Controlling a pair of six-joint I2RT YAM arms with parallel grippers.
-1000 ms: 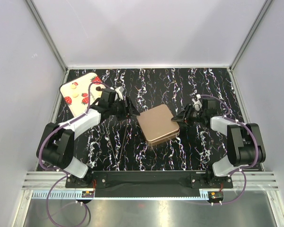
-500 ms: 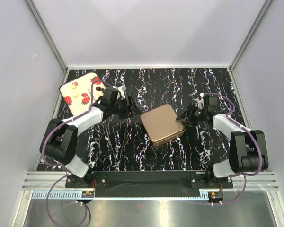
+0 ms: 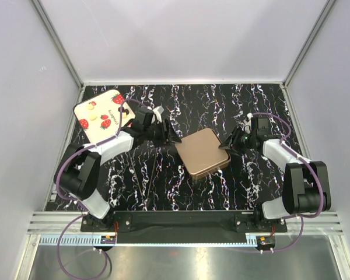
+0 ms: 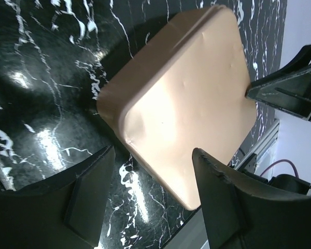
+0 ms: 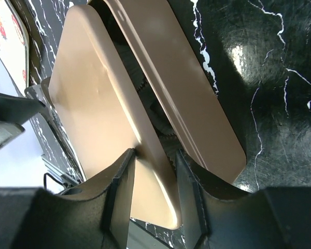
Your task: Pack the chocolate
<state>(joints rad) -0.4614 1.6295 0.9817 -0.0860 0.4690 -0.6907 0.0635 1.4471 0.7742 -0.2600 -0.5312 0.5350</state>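
**Lid pinched at one edge, chocolate not yet packed**

From above, the chocolate (image 3: 93, 116) sits on the tray (image 3: 100, 100) at the counter's (image 3: 163, 186) far left, well apart from the tin (image 3: 203, 153). At the left wrist, the left claw (image 4: 153, 151) is released and straddles the tin's corner. At the right wrist, the right claw (image 5: 154, 161) grasps the lid (image 5: 98, 104), which is tilted off the base (image 5: 186, 88). The left claw should steady the base while the lid lifts straight up.

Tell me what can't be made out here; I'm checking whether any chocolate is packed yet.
- Inside of the square rose-gold metal tin: top view, its lid covers it; right wrist view, only a dark gap under the lid that the right pincer holds raised.
- Small candies on the cream strawberry-print tray: top view, too small to count.
- That tray: left wrist view, outside the frame.
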